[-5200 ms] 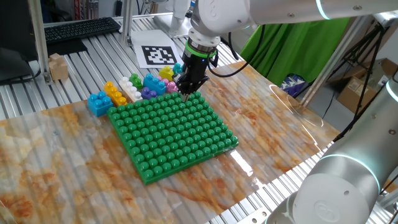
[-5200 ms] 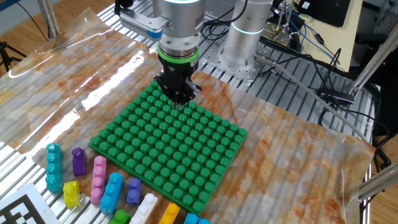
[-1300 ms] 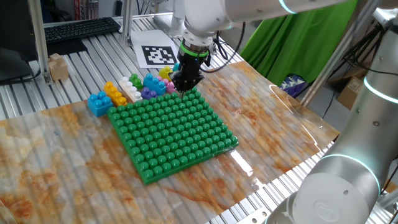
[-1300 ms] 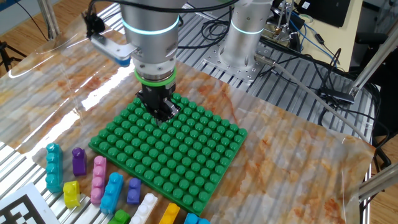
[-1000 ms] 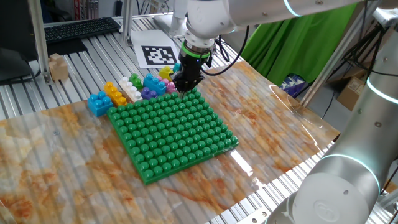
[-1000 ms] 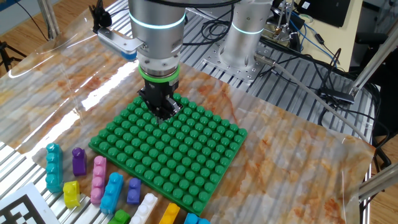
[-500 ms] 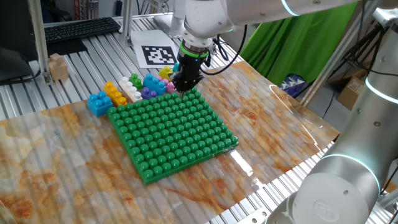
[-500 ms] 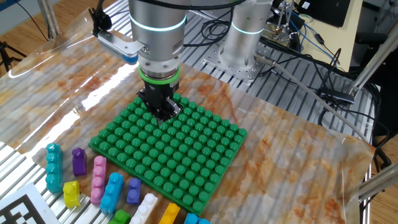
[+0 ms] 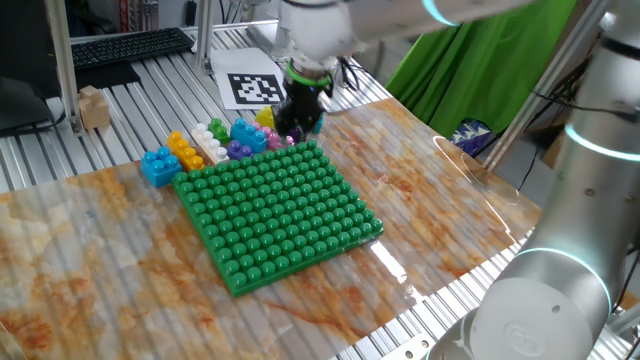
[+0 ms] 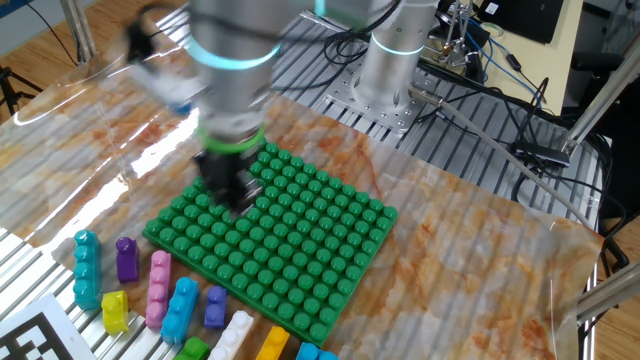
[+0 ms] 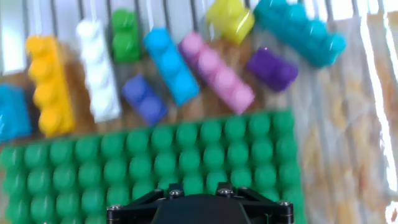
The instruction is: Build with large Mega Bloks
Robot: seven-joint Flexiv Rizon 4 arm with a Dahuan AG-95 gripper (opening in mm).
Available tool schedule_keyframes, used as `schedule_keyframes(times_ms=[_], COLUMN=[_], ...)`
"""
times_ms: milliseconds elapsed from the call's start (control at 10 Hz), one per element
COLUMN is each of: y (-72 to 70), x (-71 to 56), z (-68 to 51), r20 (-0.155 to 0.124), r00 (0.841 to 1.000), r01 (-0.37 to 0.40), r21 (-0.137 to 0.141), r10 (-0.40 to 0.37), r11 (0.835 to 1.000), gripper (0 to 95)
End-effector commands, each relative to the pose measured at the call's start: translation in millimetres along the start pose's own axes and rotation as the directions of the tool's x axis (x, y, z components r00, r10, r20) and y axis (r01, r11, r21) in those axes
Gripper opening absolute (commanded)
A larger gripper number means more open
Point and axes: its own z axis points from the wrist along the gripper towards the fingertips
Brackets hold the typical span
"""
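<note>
overhead, the hand (image 10: 226, 188) hangs blurred above the green baseplate (image 10: 290, 250) near its brick-side edge; whether its fingers are apart i cannot tell. mega bloks (image 11: 214, 71) lie in a row on the table (image 9: 100, 260) beside the baseplate

No readable text shows; only a black-and-white fiducial marker (image 9: 252, 88) printed on a white sheet.

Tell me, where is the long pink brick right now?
In the hand view, the pink brick lies slanted just beyond the green studded board, between the light blue brick on its left and the purple brick on its right.
</note>
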Motion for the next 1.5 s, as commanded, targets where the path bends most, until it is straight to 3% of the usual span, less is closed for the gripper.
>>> schedule_keyframes(times_ms=[100, 300, 800, 1400, 1500], y=[-3.9, -12.8, -44.3, -74.0, -78.4], x=[-37.2, -68.8, -122.7, -160.6, -163.8], z=[3.0, 1.9, 5.0, 7.3, 13.5], r20=[-0.019, -0.035, -0.04, -0.035, -0.024], r00=[1.0, 0.999, 0.995, 0.989, 0.989], r01=[0.015, 0.024, 0.089, 0.142, 0.147], r21=[-0.013, -0.012, -0.013, -0.019, -0.019], r10=[-0.015, -0.024, -0.089, -0.142, -0.147], r11=[1.0, 1.0, 0.996, 0.99, 0.989], gripper=[38.0, 38.0, 38.0, 38.0, 38.0])
